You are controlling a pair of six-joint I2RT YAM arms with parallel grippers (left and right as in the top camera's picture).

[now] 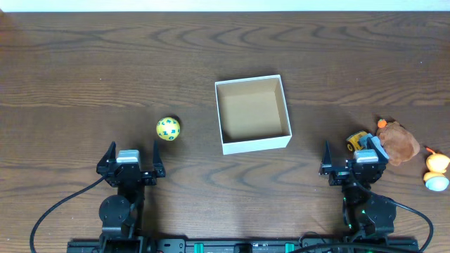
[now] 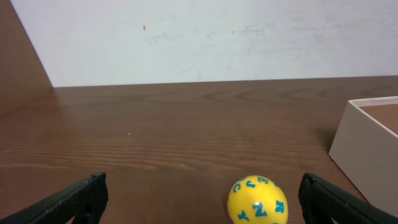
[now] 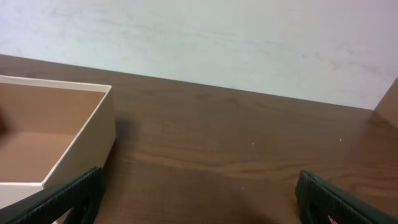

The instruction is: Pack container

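The container (image 1: 254,145), a square shallow cardboard box with white walls and tan inside, sits empty at the table's middle; its wall shows in the left wrist view (image 2: 357,149) and the right wrist view (image 3: 81,146). A yellow ball with blue letters (image 1: 168,128) lies left of it, just ahead of my open left gripper (image 1: 131,156), between its fingers in the left wrist view (image 2: 257,200). My right gripper (image 1: 354,160) is open and empty (image 3: 199,199). A yellow toy vehicle (image 1: 358,141) and a brown plush toy (image 1: 399,142) lie beside it.
An orange and white toy figure (image 1: 436,171) lies at the far right edge. A white wall (image 2: 205,37) runs behind the table's far edge. Black cables trail from both arm bases at the front edge.
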